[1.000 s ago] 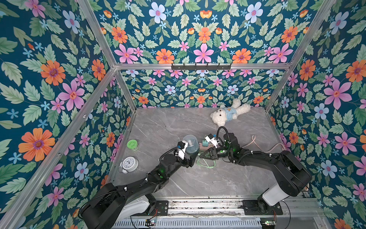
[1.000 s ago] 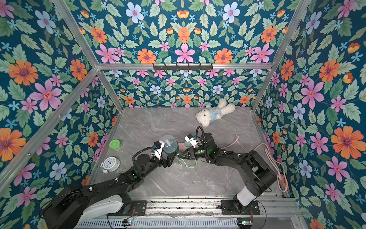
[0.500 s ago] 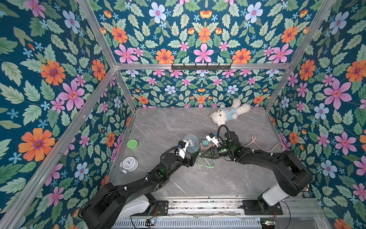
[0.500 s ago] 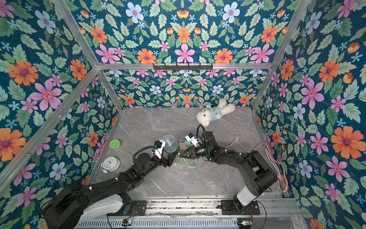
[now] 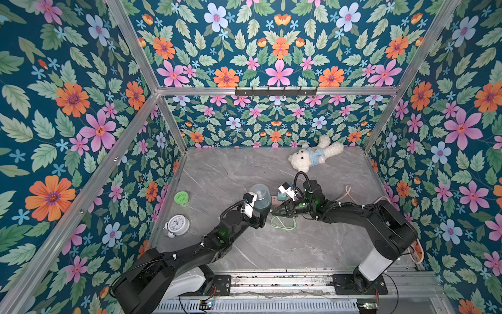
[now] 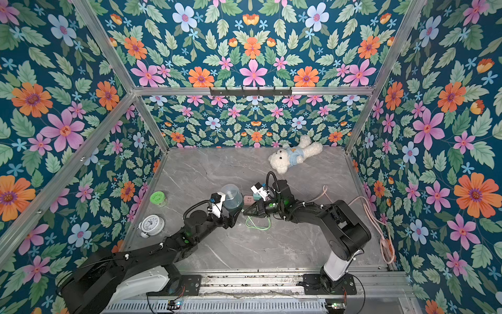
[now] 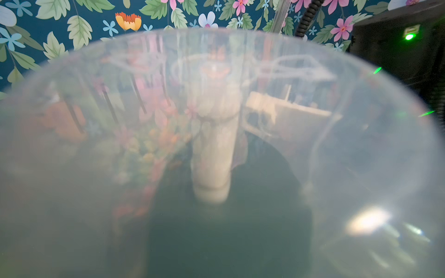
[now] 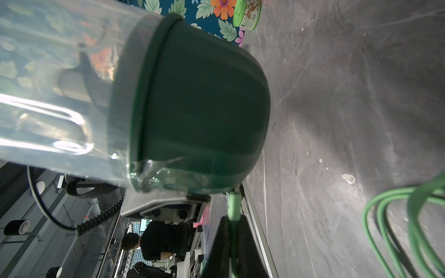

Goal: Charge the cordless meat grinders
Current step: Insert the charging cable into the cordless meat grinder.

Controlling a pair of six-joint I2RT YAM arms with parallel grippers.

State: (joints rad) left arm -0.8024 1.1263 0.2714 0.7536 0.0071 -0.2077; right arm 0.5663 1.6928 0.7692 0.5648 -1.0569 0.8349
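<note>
Both claws grip: left claw the meat grinder, right claw a green cable at its base.

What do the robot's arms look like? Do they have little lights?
The left arm and right arm are black and jointed, with pale bases. Tiny green lights glow on both. A black cable loops by each white wrist camera. The right gripper is black and pointed.

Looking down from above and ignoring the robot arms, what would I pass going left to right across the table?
Alarm clock → grinder → teddy bear → pink cord. The green jar shares the clock's stretch, so it is left out.
</note>
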